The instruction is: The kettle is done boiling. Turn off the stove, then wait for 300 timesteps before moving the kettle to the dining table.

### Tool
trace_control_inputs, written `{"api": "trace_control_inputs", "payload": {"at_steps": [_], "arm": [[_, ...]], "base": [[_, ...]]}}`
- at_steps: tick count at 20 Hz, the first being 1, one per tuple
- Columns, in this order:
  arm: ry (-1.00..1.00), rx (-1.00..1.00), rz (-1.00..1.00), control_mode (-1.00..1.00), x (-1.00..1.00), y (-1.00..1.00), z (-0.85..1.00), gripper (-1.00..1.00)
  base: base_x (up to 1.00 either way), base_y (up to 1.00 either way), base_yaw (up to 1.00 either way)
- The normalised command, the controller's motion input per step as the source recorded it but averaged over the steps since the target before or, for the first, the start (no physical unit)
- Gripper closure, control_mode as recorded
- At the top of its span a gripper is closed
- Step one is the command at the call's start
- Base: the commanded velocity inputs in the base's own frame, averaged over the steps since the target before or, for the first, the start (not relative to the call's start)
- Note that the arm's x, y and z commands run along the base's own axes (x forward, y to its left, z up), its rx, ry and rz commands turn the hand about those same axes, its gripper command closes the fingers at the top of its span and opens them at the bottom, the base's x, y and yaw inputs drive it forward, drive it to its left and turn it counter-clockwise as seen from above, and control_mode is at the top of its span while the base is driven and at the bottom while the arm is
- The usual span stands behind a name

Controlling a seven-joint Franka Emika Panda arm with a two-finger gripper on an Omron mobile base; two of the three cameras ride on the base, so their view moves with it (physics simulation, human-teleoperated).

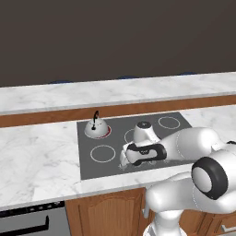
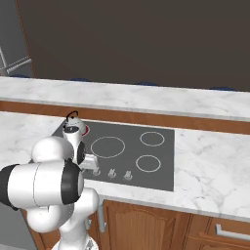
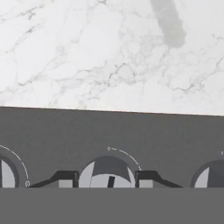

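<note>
Sitting upright on the back-left ring, glowing red, of the flat dark stove [image 1: 175,133]: squat silver kettle [image 1: 96,127], thin black handle arching upward. Gripper [image 3: 107,178] clenching around a round grey knob [image 3: 107,173], fingers flanking both sides.

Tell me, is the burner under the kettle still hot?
Looks on: a red glow rings the kettle on the stove.

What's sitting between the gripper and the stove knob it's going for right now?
Nothing visible. In the hand view the gripper brackets the knob, one fingertip on each side, with bare stove surface around it. The kettle sits on a far burner, away from the knob row.
</note>
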Motion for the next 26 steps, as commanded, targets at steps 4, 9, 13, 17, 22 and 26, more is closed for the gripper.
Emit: {"api": "trace_control_inputs", "payload": {"at_steps": [4,9,13,17,22,26], "arm": [[0.01,0.0,0.0,-1.0,0.0,0.07,-0.04,1.0],[0.01,0.01,-0.01,-1.0,0.0,0.05,-0.02,1.0],[0.0,0.04,-0.09,-1.0,0.0,0.0,-0.03,1.0],[0.0,0.03,-0.13,-1.0,0.0,0.0,-0.03,1.0],[0.0,0.03,-0.17,-1.0,-0.07,0.0,-0.02,1.0],[0.0,0.03,-0.21,-1.0,-0.06,0.0,-0.05,1.0]], "base": [[0.0,0.0,0.0],[0.0,0.0,0.0],[0.0,0.0,0.0],[0.0,0.0,0.0],[0.0,0.0,0.0],[0.0,0.0,0.0]]}}
